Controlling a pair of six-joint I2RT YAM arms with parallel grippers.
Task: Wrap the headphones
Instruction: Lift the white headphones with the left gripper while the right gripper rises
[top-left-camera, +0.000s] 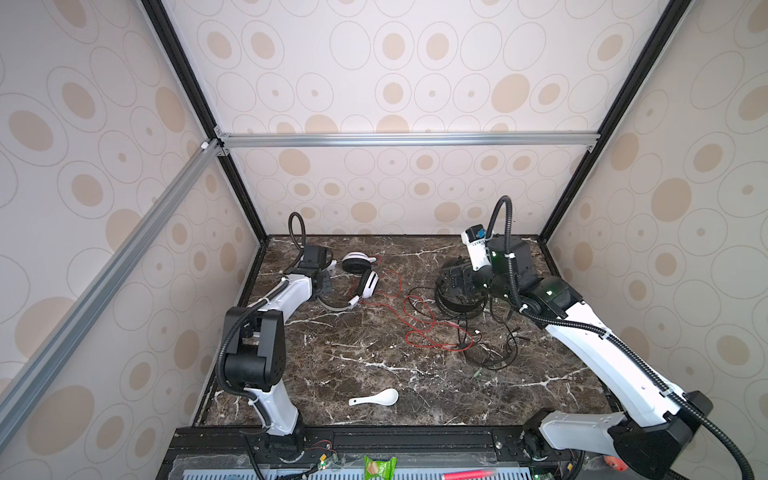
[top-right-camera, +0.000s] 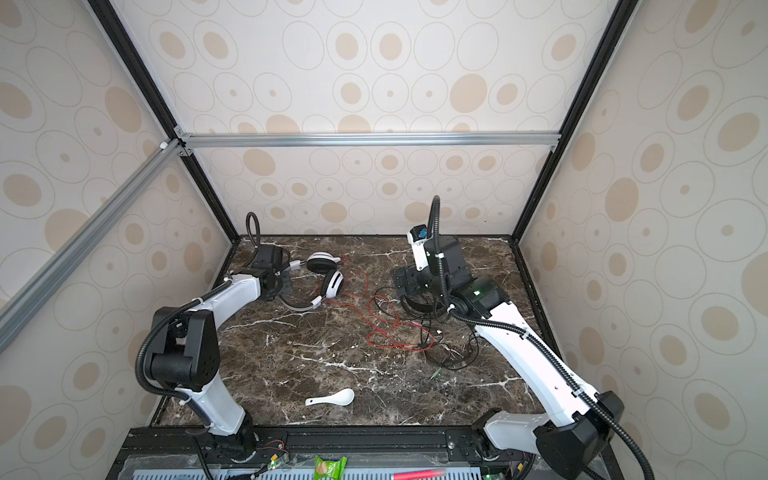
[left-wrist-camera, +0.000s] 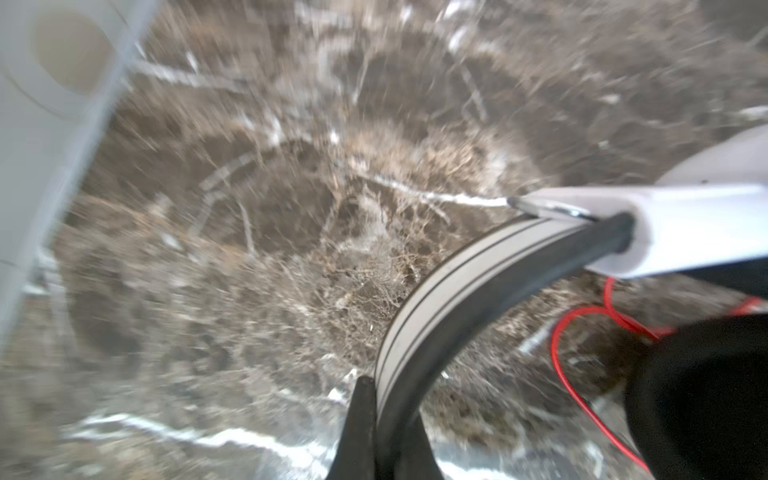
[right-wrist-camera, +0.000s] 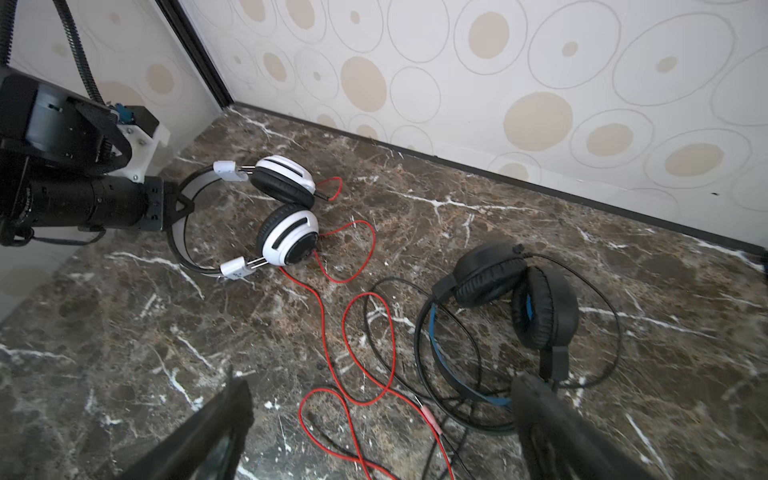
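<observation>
**Left has the white headset by the band; right open over the black one**

Left gripper (left-wrist-camera: 388, 419): jaws pinched tight on the grey band (left-wrist-camera: 457, 282) of the white headset (right-wrist-camera: 286, 232), at mid-arc of the band, away from the cups. The headset sits on the marble table (top-left-camera: 332, 365) at the far left, the cups lying next to each other. Its red cord (left-wrist-camera: 555, 349) trails loose toward the middle. The left wrist view is blurred, so I cannot tell whether the band is lifted off the table.

Right gripper (right-wrist-camera: 380, 380): jaws wide, holding nothing, hovering above the black headset (right-wrist-camera: 540, 307) at the far right. The black cord (right-wrist-camera: 617, 324) lies in loose loops, and the red cord crosses over them in the centre.

Step in hand, as I judge it: secure the white headset so the cord can be wound.
- Keep the grip firm, because a thin curved band can twist in the jaws.
- Lift gently, because the red cord could drag the black loops along.
- The right should take the red cord near the cup, not at the crossed part, then wind with light tension.

A white spoon (top-left-camera: 376, 398) lies near the front, well apart.
</observation>
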